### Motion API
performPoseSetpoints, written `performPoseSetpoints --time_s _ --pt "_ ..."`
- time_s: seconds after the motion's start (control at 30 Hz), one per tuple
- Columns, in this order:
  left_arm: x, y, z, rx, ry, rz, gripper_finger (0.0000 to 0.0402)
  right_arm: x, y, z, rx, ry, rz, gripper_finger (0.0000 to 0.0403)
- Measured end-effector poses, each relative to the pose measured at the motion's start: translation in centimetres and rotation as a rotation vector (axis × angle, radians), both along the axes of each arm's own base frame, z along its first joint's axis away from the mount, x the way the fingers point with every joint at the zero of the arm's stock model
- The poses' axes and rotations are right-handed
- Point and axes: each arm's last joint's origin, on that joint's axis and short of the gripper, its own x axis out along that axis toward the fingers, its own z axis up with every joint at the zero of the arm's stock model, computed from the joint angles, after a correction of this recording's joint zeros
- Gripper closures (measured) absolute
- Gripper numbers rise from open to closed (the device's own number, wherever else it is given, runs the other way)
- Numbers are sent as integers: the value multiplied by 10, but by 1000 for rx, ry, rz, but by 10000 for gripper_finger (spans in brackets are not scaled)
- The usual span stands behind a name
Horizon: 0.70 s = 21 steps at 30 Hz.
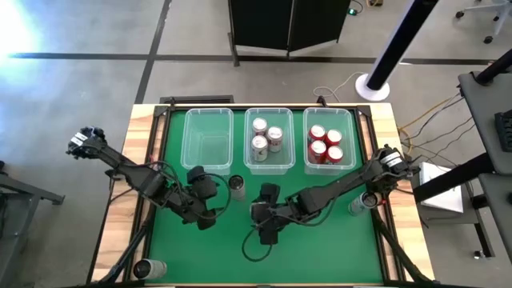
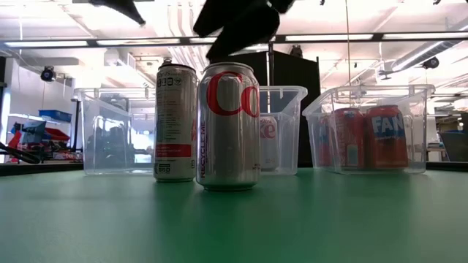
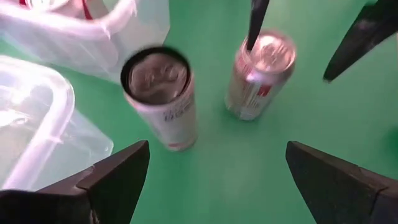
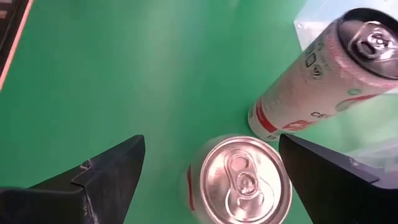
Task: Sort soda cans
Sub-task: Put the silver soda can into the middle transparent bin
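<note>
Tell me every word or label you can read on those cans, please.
"Co", big red letters, cut off: front silver can.
"RECYCLE", small print running up its side, faint.
"FAN", white letters, cut off: red can in the right bin.
"ke", red, partly hidden: can in the middle bin.
"CE", cut off: tall slim can.
Its other small print is too blurred to read.

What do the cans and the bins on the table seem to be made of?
The soda cans, such as the silver can, look like thin metal: shiny silver tops with pull tabs and glossy printed sides. The bins, for example the empty bin, look like clear hard plastic, since the cans inside and the green table covering show through their walls.
</note>
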Motion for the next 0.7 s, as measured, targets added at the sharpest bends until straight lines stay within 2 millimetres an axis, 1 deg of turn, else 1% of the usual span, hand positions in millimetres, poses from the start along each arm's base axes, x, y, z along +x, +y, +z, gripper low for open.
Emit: performPoseSetpoints --time_s 0.1,0.3,0.43,0.6,0.7 --pt "-4 2 -16 -4 17 6 40 0 -3 -1 0 5 -19 38" --pt "-4 2 -35 -4 36 20 40 2 -13 -5 -7 12 -54 38" --pt "-1 -4 -42 5 55 13 40 1 -18 -11 -2 33 -58 38" --pt "0 -10 -48 13 75 -3 40 -3 -19 -25 -6 53 -48 38" --pt "-1 -13 -49 9 83 -14 40 -4 -19 -28 19 57 -42 40"
